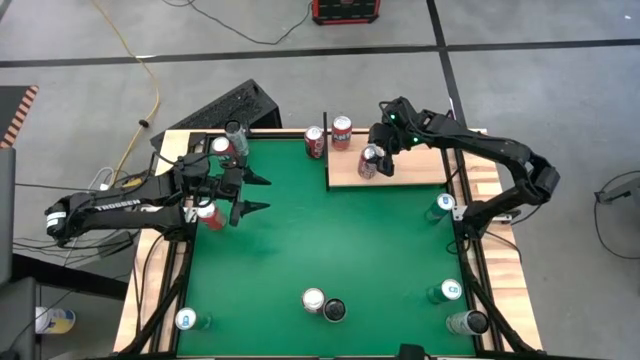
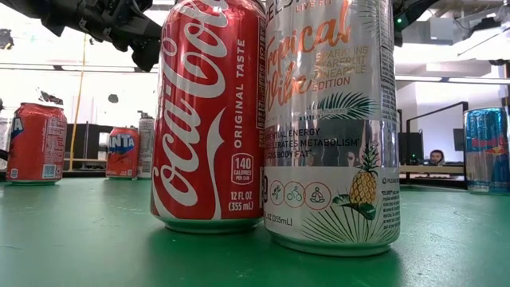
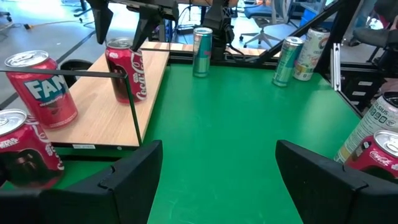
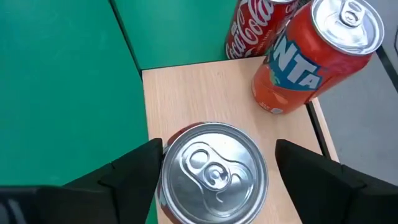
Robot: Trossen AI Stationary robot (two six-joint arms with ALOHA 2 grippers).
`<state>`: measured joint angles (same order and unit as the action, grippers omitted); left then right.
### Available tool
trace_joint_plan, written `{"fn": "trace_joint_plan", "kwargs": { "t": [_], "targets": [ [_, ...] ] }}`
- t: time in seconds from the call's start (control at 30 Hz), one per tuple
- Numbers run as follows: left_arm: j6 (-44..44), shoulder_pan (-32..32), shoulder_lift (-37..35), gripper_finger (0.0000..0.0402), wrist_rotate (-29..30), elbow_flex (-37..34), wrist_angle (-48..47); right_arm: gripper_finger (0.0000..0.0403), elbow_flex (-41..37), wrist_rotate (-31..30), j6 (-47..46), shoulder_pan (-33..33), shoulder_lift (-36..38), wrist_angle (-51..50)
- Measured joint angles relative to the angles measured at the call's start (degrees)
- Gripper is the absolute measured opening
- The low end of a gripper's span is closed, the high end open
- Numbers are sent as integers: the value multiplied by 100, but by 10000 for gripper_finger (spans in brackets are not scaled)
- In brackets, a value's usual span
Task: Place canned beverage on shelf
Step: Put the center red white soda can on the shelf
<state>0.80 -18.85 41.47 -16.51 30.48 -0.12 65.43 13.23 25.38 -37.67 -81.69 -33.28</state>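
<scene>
A red Coca-Cola can (image 4: 214,177) stands upright on the shelf (image 1: 410,165), a pale wood board with black posts at the table's far right. It also shows in the left wrist view (image 3: 124,71). My right gripper (image 4: 217,152) is open over it, pointing down, with one finger on either side of the can's top (image 3: 120,42). An orange Fanta can (image 4: 311,56) stands on the shelf's far left corner. Another Coca-Cola can (image 4: 258,25) stands on the green table beside that corner. My left gripper (image 1: 255,195) is open and empty above the table's left side.
Several cans stand around the table's edges: by the left arm (image 1: 222,148), along the right edge (image 1: 443,205), and two at the near middle (image 1: 313,300), a Coca-Cola (image 2: 211,119) and a silver one (image 2: 335,127). The green middle (image 1: 340,240) is bare.
</scene>
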Motion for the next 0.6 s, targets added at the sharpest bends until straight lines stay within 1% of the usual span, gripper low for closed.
{"fn": "trace_joint_plan", "kwargs": {
  "t": [0.1, 0.23, 0.33, 0.5, 0.6],
  "targets": [
    [-4, 0, 0, 297, 0, 0, 0, 338, 59, -7, 0, 0, 59, -18],
    [-15, 0, 0, 297, -2, 0, 0, 335, 338, -10, -4, 48, 284, -24],
    [-20, 0, 0, 297, -2, 0, -10, 334, 506, -6, -317, 168, 530, -29],
    [6, 0, 0, 297, -4, 0, -95, 330, 329, -1, -827, 720, 956, -551],
    [188, 0, 0, 297, -4, 0, -101, 318, -19, -5, -1219, 1222, 1231, -492]
  ]
}}
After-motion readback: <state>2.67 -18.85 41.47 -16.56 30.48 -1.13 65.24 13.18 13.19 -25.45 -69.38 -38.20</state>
